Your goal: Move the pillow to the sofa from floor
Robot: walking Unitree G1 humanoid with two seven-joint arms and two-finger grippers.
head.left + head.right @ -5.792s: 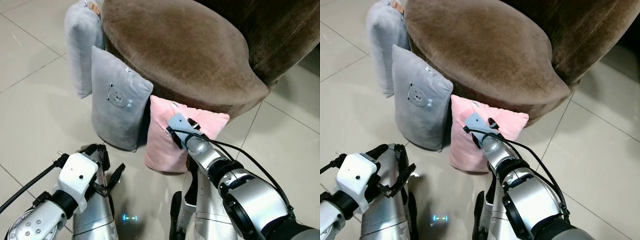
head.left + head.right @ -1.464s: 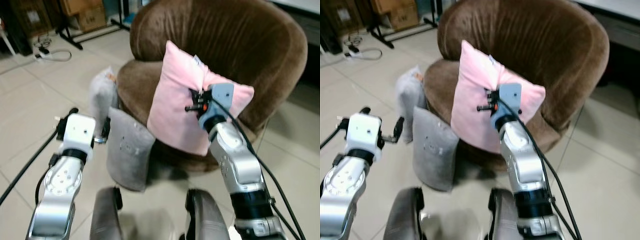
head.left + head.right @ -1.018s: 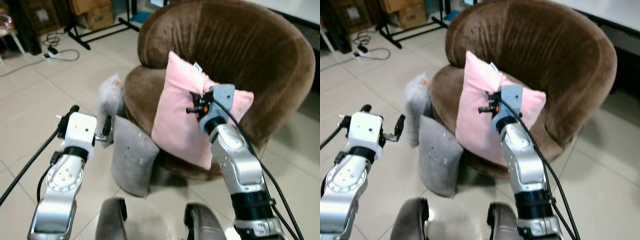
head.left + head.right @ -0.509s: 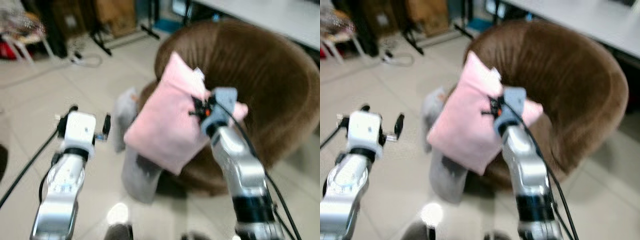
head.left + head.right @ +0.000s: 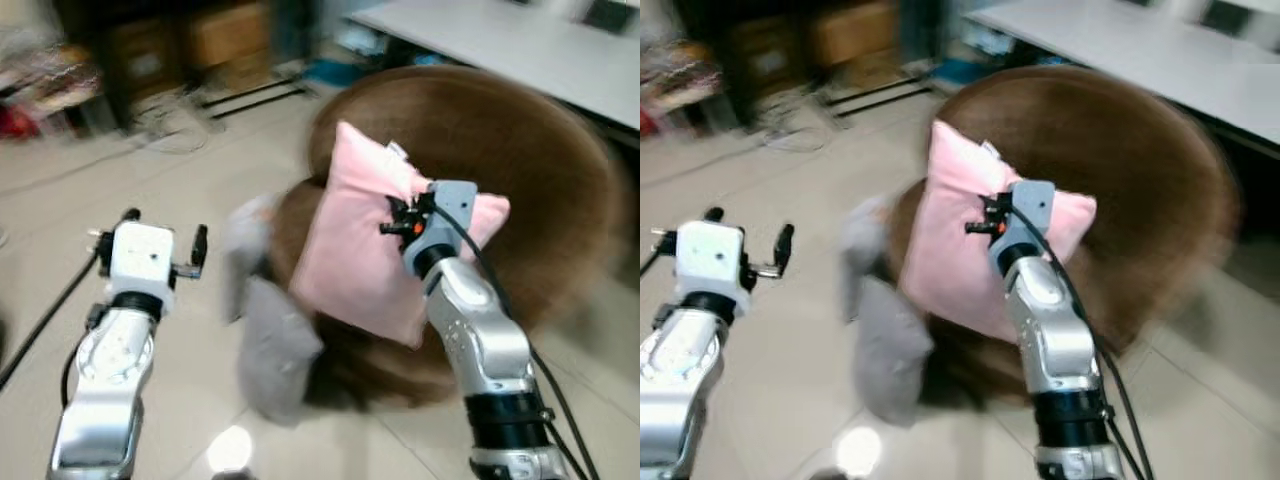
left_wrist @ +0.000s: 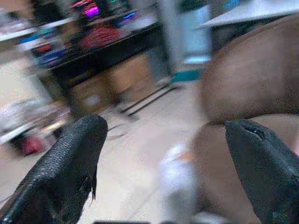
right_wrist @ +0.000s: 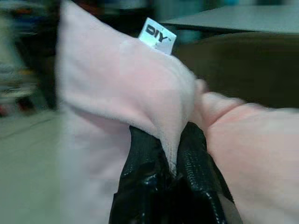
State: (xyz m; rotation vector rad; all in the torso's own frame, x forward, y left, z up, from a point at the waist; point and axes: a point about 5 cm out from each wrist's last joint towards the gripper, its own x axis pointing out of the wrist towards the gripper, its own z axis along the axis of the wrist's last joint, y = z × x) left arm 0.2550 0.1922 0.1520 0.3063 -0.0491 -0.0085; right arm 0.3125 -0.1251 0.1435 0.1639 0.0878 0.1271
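A pink pillow [image 5: 365,250] hangs in the air in front of the brown round sofa [image 5: 500,150], level with its seat and backrest. My right gripper [image 7: 174,164] is shut on the pillow's top edge, near a white tag [image 7: 157,34]; its wrist [image 5: 432,225] sits against the pillow's right side. My left gripper [image 5: 165,240] is raised over the floor to the left of the sofa, open, with nothing between its fingers [image 6: 70,163].
Two grey pillows [image 5: 275,350] lean against the sofa's front left on the tiled floor. Behind stand cardboard boxes [image 5: 220,35], cables and a white table [image 5: 520,45] at the back right. The frames are blurred.
The view has shifted and lifted as I moved. The pink pillow has swung back from a tilt to hanging more upright, closer to the sofa. The left arm stays raised.
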